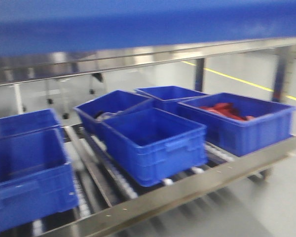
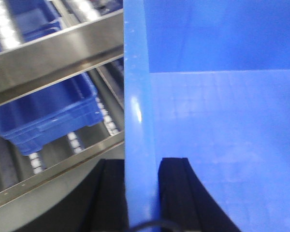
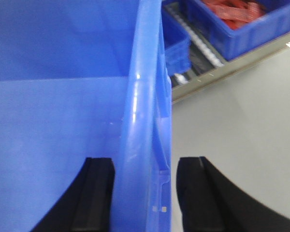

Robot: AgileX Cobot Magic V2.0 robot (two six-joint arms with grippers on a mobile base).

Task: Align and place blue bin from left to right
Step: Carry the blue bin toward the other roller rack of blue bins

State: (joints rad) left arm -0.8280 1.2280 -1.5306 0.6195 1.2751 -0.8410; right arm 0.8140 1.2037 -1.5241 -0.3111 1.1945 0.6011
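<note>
My left gripper [image 2: 141, 164] clamps one wall of the blue bin [image 2: 222, 145], while my right gripper [image 3: 145, 162] straddles the opposite wall, whether squeezing I cannot tell.

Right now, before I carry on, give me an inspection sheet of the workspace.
Surface: steel roller rack, bins sitting on its lanes.
Job's things: blue bin spans the top of the front view, not on the rack.
Clutter: six darker bins; the rightmost holds red items.
Grippers: left gripper jaws pressed on the bin's wall; right gripper jaws straddle the wall, thin outer gap, grip unsure.
Cables: thin dark loop, possibly a cable.
Surroundings: grey floor, yellow line.
</note>
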